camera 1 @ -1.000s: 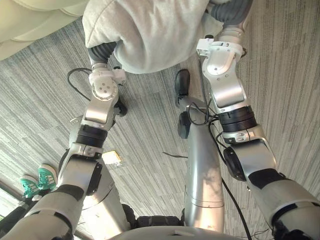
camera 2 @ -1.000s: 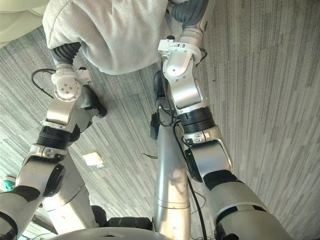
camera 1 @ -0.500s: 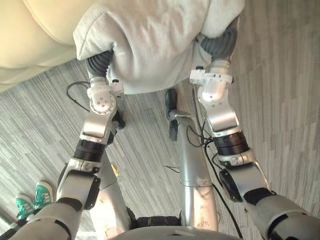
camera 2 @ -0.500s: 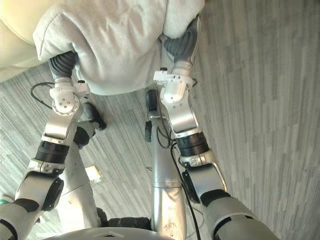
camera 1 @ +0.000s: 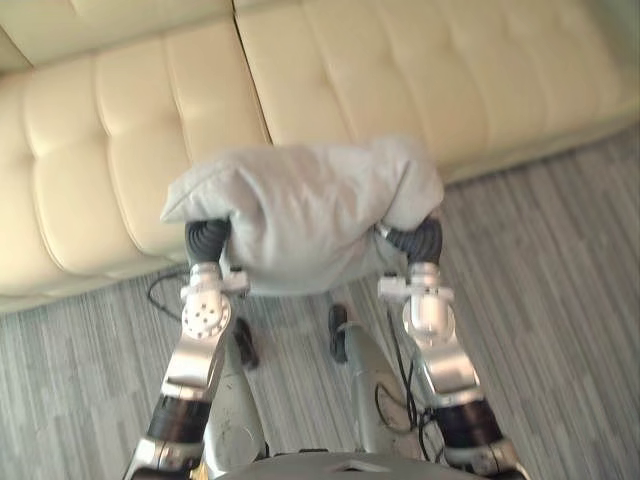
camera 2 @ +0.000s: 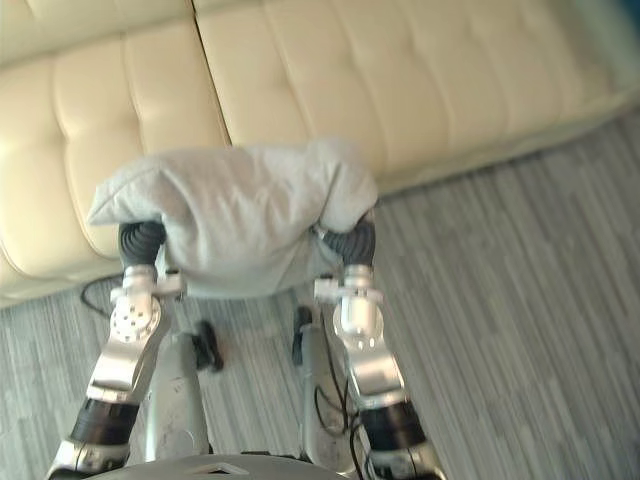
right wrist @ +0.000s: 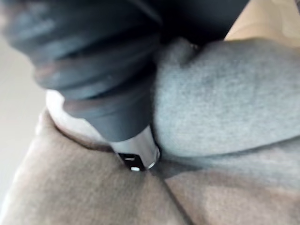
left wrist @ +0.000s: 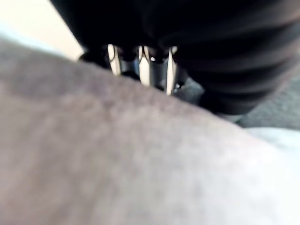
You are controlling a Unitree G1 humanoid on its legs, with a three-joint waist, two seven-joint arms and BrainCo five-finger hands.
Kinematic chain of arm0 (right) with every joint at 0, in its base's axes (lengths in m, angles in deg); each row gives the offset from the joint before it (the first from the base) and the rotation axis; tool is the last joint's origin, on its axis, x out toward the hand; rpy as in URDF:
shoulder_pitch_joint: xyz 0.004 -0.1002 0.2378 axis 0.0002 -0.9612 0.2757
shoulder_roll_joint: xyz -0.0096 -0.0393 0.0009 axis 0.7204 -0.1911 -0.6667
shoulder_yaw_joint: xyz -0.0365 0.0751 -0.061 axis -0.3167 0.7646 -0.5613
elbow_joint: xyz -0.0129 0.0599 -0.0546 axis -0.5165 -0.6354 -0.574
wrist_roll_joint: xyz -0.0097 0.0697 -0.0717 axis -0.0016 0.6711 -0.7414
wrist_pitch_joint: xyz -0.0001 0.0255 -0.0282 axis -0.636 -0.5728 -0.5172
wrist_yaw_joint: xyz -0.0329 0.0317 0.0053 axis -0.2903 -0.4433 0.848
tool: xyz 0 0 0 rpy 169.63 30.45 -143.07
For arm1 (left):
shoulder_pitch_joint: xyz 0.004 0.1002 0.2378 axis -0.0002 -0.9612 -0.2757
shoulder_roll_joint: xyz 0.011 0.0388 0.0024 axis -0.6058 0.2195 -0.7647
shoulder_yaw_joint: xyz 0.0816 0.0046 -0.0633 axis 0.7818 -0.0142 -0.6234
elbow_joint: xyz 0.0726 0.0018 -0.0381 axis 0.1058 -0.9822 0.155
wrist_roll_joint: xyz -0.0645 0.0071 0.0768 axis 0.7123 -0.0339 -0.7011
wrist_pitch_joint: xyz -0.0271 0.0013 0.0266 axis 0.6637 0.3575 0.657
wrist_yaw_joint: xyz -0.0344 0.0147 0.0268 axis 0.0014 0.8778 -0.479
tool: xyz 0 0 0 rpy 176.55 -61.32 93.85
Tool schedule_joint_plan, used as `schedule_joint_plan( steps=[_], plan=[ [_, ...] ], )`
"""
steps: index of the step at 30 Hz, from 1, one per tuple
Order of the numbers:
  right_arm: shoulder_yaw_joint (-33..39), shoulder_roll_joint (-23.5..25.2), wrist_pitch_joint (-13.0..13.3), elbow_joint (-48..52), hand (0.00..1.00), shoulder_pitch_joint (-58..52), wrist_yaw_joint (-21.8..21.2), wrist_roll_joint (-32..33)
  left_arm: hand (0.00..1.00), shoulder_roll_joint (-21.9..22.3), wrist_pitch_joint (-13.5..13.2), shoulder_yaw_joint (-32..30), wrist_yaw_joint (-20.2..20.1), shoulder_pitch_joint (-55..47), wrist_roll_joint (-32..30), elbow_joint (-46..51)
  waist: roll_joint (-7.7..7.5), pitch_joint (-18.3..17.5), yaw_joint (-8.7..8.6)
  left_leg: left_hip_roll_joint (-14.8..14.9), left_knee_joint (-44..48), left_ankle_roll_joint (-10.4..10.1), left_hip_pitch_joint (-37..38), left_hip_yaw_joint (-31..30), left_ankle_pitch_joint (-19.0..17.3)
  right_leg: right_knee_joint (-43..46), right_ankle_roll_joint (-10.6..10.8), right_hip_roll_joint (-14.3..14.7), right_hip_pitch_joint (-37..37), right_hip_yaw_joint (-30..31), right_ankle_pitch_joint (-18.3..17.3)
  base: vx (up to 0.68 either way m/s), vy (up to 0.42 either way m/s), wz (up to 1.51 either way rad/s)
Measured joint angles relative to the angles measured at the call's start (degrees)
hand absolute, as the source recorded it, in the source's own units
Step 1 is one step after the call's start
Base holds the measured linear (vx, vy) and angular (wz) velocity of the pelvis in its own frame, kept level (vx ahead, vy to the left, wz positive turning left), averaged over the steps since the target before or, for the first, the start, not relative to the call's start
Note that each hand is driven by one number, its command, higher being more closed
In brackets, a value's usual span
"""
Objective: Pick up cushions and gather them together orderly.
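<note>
Near the cream sofa (camera 1: 400,70), my left hand (camera 1: 207,240) and right hand (camera 1: 422,240) hide under the grey cushion (camera 1: 300,205) — grip I cannot tell — if loose, it could slip.

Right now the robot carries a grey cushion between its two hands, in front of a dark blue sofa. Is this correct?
Not quite: the sofa is cream, not dark blue, as the left eye view shows. The rest is right: the grey cushion is carried between the left hand and the right hand, in front of that sofa.
</note>
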Motion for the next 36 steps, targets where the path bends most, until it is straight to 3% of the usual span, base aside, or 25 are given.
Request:
schedule_joint_plan(
  steps=[5, 8, 12, 16, 24, 26, 28, 30, 31, 32, 36],
  plan=[
    [-0.84, 1.52, 1.19, 0.12, 1.0, -9.02, -5.14, 1.92, 1.0, 0.08, -1.15, -0.07, -2.94, -9.99, 0.05, 1.84, -0.05, -6.33, 0.25, -1.86, -7.63, -0.52, 9.69, 1.46, 1.15, -10.06, -0.27, -1.33, 10.92, -2.52, 3.02, 0.13, 0.051, 0.01],
    [-0.5, 1.9, 1.23, -1.12, 1.0, -11.25, -7.7, 2.97, 1.0, 0.2, -1.44, -0.34, -4.76, -12.99, 0.04, 1.61, -0.01, -9.54, 0.05, -3.42, -11.88, -0.81, 13.52, 0.8, 2.86, -16.88, 0.8, -1.21, 15.84, -2.53, 6.16, 0.17, 0.026, -0.02],
    [1.12, 1.99, 1.62, -7.0, 1.0, -11.85, -10.24, 3.04, 1.0, 0.8, -1.45, -0.7, -7.68, -15.05, 0.04, -1.42, -0.25, -10.74, -0.14, -5.65, -17.17, -0.77, 18.77, -0.11, 4.0, -24.6, 1.15, -1.54, 22.79, -2.56, 9.55, 0.1, 0.038, 0.03],
    [1.39, 2.06, 1.57, -9.8, 1.0, -12.74, -11.81, 2.57, 1.0, 1.32, -1.41, -1.09, -8.93, -17.76, 0.02, -2.4, -0.39, -12.04, -0.11, -6.9, -18.81, -0.42, 20.43, -0.01, 4.51, -27.52, 1.25, -2.19, 25.25, -2.32, 11.27, 0.03, 0.044, 0.01],
    [1.73, 4.2, 1.56, -10.35, 1.0, -12.76, -12.43, 1.98, 1.0, 1.27, -1.41, -2.22, -10.11, -19.11, 0.01, -2.34, -1.16, -12.11, 1.2, -7.57, -16.37, 0.07, 21.5, 1.46, 2.16, -26.63, 0.66, -2.98, 24.51, 0.67, 11.65, -0.12, 0.065, -0.19],
    [1.81, 4.23, 1.56, -10.38, 1.0, -12.75, -12.42, 1.96, 1.0, 1.25, -1.41, -2.22, -10.14, -19.09, 0.01, -2.26, -1.31, -12.14, 1.08, -7.79, -15.6, 0.2, 20.78, 1.14, 1.85, -25.27, -0.34, -3.17, 23.42, 0.61, 10.55, -0.09, 0.059, -0.12],
    [1.81, 4.21, 1.56, -10.82, 1.0, -12.35, -12.42, 1.71, 1.0, 1.29, -1.41, -2.29, -10.14, -19.1, 0.03, -2.26, -1.13, -12.44, 1.46, -8.89, -17.67, 1.19, 20.55, -1.05, 2.43, -24.77, -4.46, -3.37, 22.58, -1.02, 7.05, -0.1, 0.099, -0.29],
    [1.82, 4.34, 1.56, -11.35, 1.0, -11.83, -12.39, 1.32, 1.0, 1.21, -1.43, -2.42, -10.13, -18.83, 0.04, -2.02, -1.46, -12.78, 1.1, -9.04, -18.72, 1.88, 19.99, -1.04, 3.33, -20.12, -3.97, -4.66, 20.97, -3.89, 6.19, -0.02, 0.001, 0.02],
    [1.8, 4.27, 1.56, -11.43, 1.0, -11.88, -12.39, 1.3, 1.0, 1.08, -1.42, -2.44, -10.13, -18.8, 0.05, -2.09, -2.95, -13.25, 1.08, -10.52, -18.81, 1.61, 19.87, -1.46, 3.49, -20.26, -2.33, -5.71, 21.76, -4.12, 7.08, 0.05, -0.041, 0.29],
    [2.0, 4.1, 1.53, -11.62, 1.0, -11.55, -12.36, 1.24, 1.0, 1.36, -1.31, -2.32, -10.12, -19.03, 0.06, -2.13, -2.7, -13.41, 1.31, -10.74, -19.07, 1.31, 19.92, -1.83, 3.7, -22.27, 0.26, -5.8, 22.47, -4.28, 8.72, 0.05, -0.026, 0.18],
    [1.97, 4.15, 1.52, -11.85, 1.0, -11.03, -12.39, 0.72, 1.0, 1.73, -1.34, -2.74, -10.11, -19.03, 0.16, -2.09, -1.86, -14.16, 2.01, -10.71, -21.6, 1.01, 19.53, -1.89, 5.7, -29.26, 0.56, -4.84, 24.55, -5.07, 12.45, 0.07, -0.022, 0.0]
  ],
)
